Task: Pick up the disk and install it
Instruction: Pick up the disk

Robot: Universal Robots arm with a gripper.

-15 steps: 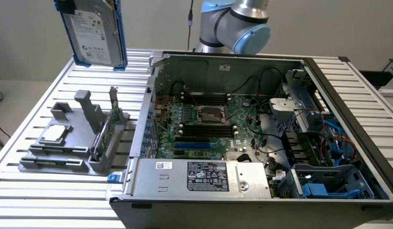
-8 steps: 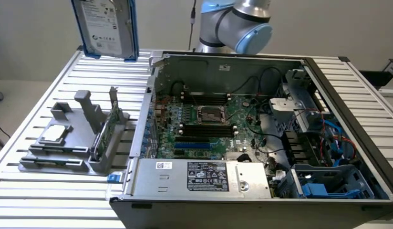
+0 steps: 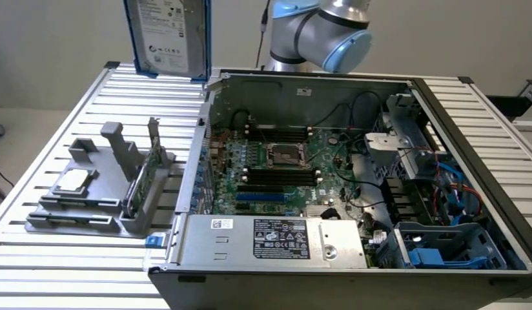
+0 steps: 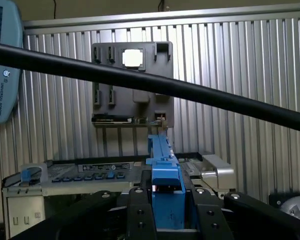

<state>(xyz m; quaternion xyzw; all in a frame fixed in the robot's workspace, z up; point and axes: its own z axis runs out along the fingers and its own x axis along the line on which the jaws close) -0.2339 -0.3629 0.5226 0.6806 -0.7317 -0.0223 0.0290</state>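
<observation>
Slatted metal table (image 3: 77, 271), disk (image 3: 167, 35) upright above it, top cut off, claw (image 4: 167, 200) clamped on its blue edge

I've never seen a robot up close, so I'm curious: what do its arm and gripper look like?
The arm is rounded silver-grey tubes with pale blue caps; the separate control pendant reads Universal Robots. The gripper is black and angular; a thick black cable runs past.
</observation>
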